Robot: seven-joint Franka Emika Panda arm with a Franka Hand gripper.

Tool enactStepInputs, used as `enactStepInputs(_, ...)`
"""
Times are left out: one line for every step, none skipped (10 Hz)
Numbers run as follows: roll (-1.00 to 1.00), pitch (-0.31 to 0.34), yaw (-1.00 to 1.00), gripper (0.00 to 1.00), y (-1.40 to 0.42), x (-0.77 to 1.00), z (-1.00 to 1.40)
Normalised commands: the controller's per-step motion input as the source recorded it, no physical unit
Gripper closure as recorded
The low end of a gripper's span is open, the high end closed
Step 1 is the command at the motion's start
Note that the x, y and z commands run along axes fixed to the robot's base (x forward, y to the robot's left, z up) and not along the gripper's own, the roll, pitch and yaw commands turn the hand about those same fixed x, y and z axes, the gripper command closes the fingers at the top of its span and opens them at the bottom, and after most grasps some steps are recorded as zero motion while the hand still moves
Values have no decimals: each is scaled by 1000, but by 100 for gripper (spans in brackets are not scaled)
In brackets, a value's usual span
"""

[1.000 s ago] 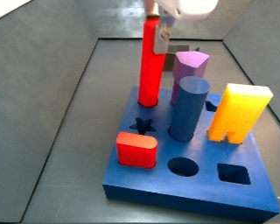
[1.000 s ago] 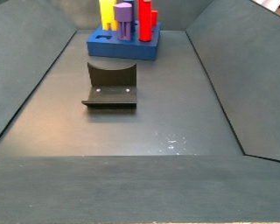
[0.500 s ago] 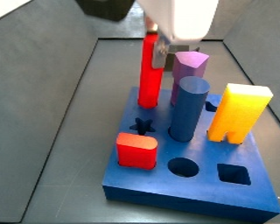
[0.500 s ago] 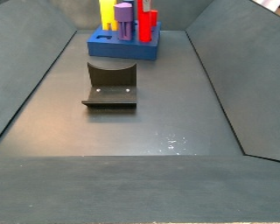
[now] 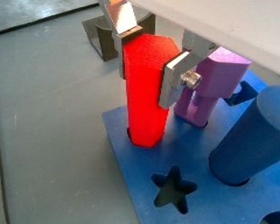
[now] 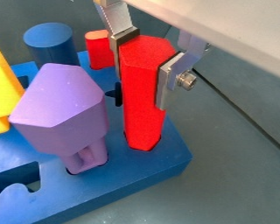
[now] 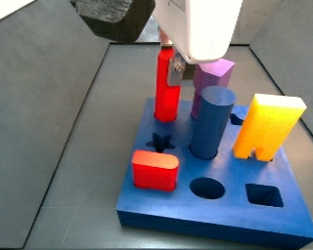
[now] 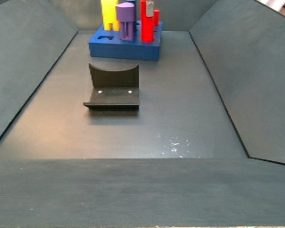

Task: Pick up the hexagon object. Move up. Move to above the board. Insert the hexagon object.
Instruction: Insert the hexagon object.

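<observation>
The hexagon object [image 7: 164, 83] is a tall slim red post standing upright at the far left corner of the blue board [image 7: 225, 210]. Its foot sits inside a hole there, as both wrist views show [image 5: 149, 96] [image 6: 140, 96]. My gripper [image 7: 172, 61] hangs straight above the board, shut on the post's upper end. One silver finger [image 5: 174, 79] presses on one side and the other finger [image 6: 122, 35] on the opposite side. In a side view the post [image 8: 150, 27] and board [image 8: 115, 51] stand far back, with a gripper fingertip showing at the top edge.
On the board stand a purple prism [image 7: 214, 73], a blue cylinder [image 7: 211, 122], a yellow block [image 7: 266, 125] and a short red block [image 7: 156, 168]. Star [image 7: 160, 141], circle [image 7: 205, 187] and square [image 7: 262, 195] holes are open. The fixture [image 8: 113, 85] stands in front of the board.
The gripper has come down with the red post, and the post now sits lower, with its foot deeper in the board's hole. The board and its other blocks have shifted slightly.
</observation>
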Motion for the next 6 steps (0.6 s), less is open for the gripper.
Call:
enactStepInputs(0,0,-49,100,-223,54,-966)
enactStepInputs(0,0,-71,100,-283,31,-1000)
enactStepInputs(0,19,-43,100,-277,23,-1000)
enactStepInputs(0,59,-51,100,-197,0,-1000)
enactStepInputs(0,-109,0,100,0,-31,0)
enactStepInputs(0,0,0,100,0,0,0)
